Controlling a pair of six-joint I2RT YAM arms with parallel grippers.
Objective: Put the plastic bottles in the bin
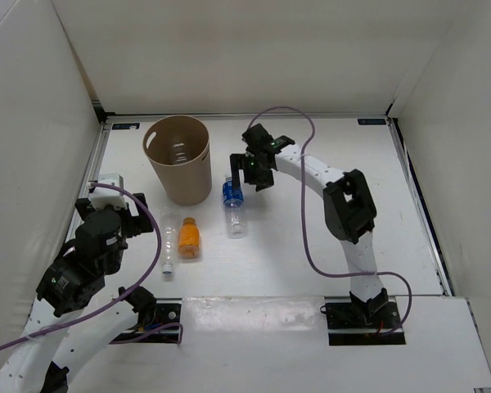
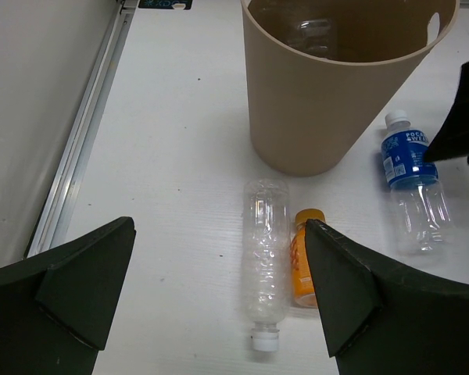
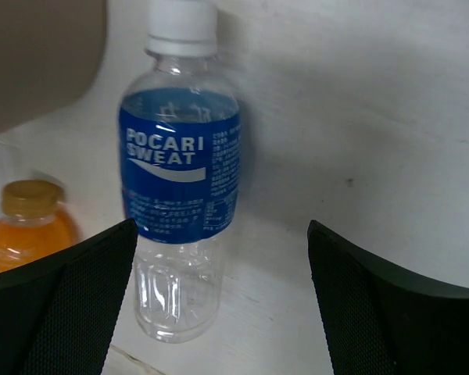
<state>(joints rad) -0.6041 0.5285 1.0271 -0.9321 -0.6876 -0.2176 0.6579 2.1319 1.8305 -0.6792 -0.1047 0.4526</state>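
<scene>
Black right gripper [image 3: 221, 234]: jaws spread wide, nothing between them, hanging just above the Pocari Sweat bottle [image 3: 180, 180]; that bottle lies flat on the white table [image 2: 180, 156], clear with a blue label, white cap pointing toward the far wall. Tan bin [image 2: 320, 117]: upright, just left of that bottle's cap end and close beside the right gripper; one clear bottle [image 2: 313, 35] lies inside on its floor. Short orange bottle [image 2: 303, 269]: flat on the table nearer the arms, left of the Pocari Sweat bottle and apart from it. Slim clear unlabelled bottle [image 2: 264, 250]: flat just beside the orange one on its left, white cap toward the near edge. Left gripper [image 2: 219, 226]: jaws likewise spread and empty, held above the table near these two, short of the bin. Purple cable [image 1: 307, 237]: loops over the right arm. Aluminium rail [image 2: 86, 141]: runs along the table's left edge.
</scene>
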